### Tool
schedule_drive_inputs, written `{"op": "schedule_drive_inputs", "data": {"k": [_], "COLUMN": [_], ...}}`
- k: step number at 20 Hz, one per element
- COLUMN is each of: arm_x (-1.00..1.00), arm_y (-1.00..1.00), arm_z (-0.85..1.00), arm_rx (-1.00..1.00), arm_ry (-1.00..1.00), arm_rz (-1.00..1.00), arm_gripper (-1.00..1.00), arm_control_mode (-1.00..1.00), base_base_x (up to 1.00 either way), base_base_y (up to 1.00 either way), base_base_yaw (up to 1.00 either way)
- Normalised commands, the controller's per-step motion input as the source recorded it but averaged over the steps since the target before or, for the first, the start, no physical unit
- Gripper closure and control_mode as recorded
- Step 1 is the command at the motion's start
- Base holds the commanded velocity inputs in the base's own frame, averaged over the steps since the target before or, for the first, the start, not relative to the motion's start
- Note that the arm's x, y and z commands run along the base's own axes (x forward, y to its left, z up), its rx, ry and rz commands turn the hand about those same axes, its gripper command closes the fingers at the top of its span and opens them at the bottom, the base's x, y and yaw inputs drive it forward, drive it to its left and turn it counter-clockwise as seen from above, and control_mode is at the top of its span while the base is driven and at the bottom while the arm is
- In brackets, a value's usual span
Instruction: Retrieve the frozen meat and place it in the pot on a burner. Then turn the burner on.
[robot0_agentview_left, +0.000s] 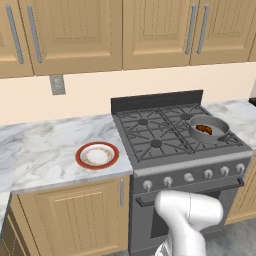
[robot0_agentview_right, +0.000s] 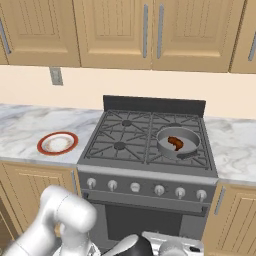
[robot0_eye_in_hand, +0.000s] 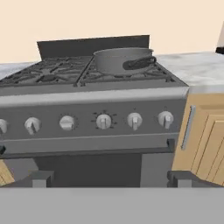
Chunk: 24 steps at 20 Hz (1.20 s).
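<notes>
Frozen meat (robot0_agentview_right: 175, 143) lying in the pot (robot0_agentview_right: 178, 141) at the stove's (robot0_agentview_left: 150, 131) front right corner: small, reddish-brown, drumstick-shaped, probably stiff, light, slick. Claw (robot0_eye_in_hand: 112, 178) wide open, holding nothing, facing the knob row; likely pinching that burner's knob (robot0_eye_in_hand: 134, 120) across its ridge next.

Pretty standard kitchen here: light wood upper cabinets (robot0_agentview_left: 75, 30) across the top of the frame, cream wall with a grey outlet (robot0_agentview_left: 57, 84) upper left, marble counters (robot0_agentview_left: 40, 145) flanking a grey gas stove (robot0_agentview_left: 170, 145), matching wood base cabinets (robot0_agentview_left: 75, 215) below.
</notes>
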Motion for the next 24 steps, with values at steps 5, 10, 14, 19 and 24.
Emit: {"op": "schedule_drive_inputs", "data": {"k": [5, 10, 14, 19, 24], "arm_x": [0.61, 0.00, 0.14, 0.08, 0.00], "arm_y": [-0.25, 0.00, 0.00, 0.00, 0.00], "arm_z": [-0.40, 0.01, 0.00, 0.00, 0.00], "arm_rx": [0.00, 0.00, 0.00, 0.00, 0.00], "arm_ry": [-0.16, -0.09, 0.00, -0.05, 0.00], "arm_rz": [0.09, 0.09, -0.01, -0.02, -0.02], "arm_gripper": [-1.00, -1.00, -1.00, -1.00, -1.00], "arm_control_mode": [-1.00, -1.00, -1.00, -1.00, -1.00], "base_base_x": [0.00, 0.00, 0.00, 0.00, 0.00], "base_base_y": [0.00, 0.00, 0.00, 0.00, 0.00], "base_base_yaw": [0.00, 0.00, 0.00, 0.00, 0.00]}}
